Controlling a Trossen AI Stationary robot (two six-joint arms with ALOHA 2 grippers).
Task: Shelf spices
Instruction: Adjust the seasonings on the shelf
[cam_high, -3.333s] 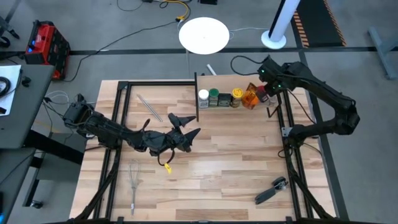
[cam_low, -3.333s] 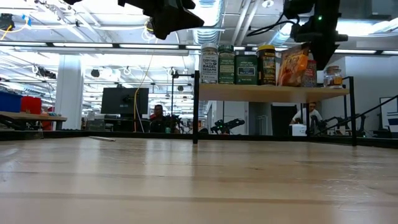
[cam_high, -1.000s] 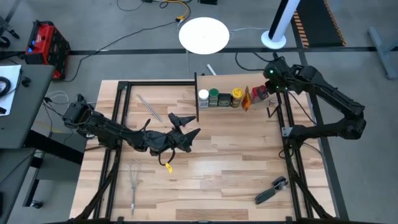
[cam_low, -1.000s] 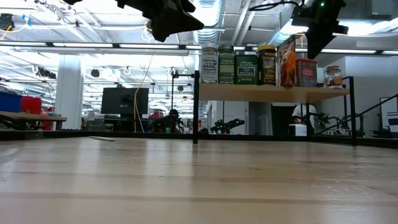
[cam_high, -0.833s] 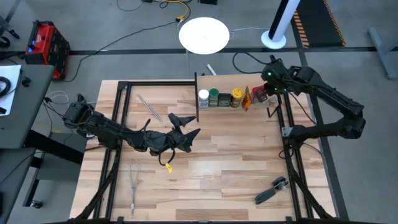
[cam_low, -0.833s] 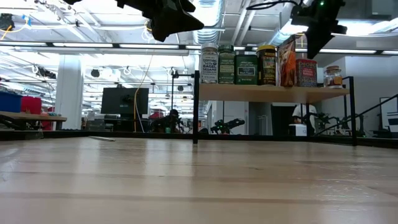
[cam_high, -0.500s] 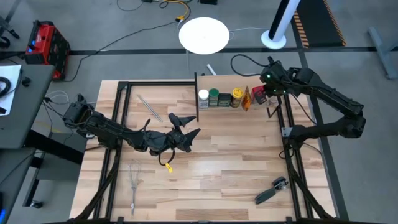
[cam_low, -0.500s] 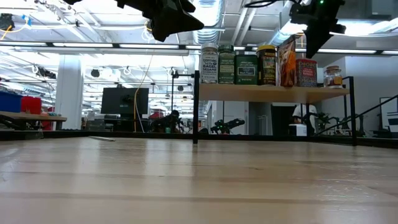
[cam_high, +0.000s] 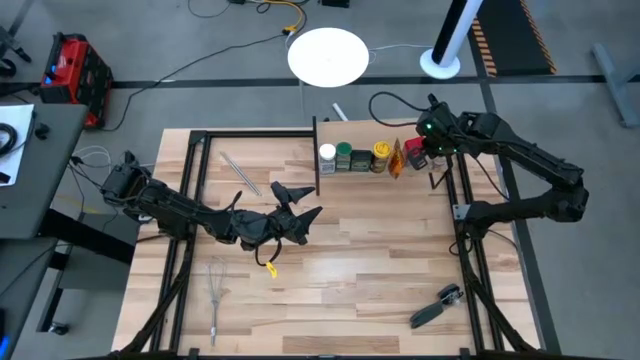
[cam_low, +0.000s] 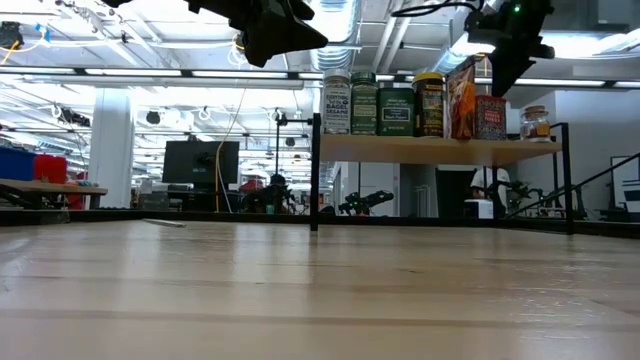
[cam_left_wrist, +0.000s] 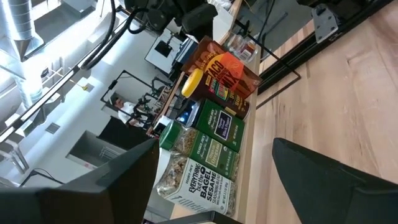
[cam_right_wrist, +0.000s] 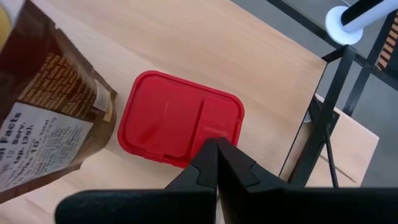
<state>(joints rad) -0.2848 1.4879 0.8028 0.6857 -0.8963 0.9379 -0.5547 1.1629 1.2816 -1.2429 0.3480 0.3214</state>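
Already the spices (cam_high: 366, 157) stand in one row along the shelf (cam_low: 440, 149), which sits at about one o'clock on the bench (cam_high: 340, 270). The red tin (cam_right_wrist: 180, 120) is the second to last in line, just beside the orange pouch (cam_low: 463, 98), toward the shelf's three o'clock end.

The right gripper (cam_right_wrist: 217, 163) hangs directly over the tin's lid, fingers pressed together and holding nothing. The left gripper (cam_high: 296, 206) waits spread wide and empty, well apart at nine o'clock of the shelf.

The tin looks rigid and light, with a smooth lid likely to slip; taking it by its flat sides would be the safer hold. The pouch looks soft and tall, so a nudge could tip it.

Room is tight: the black end post (cam_right_wrist: 323, 134) stands close at the three o'clock end, and little bare board remains there. Straight up is the clear way out.
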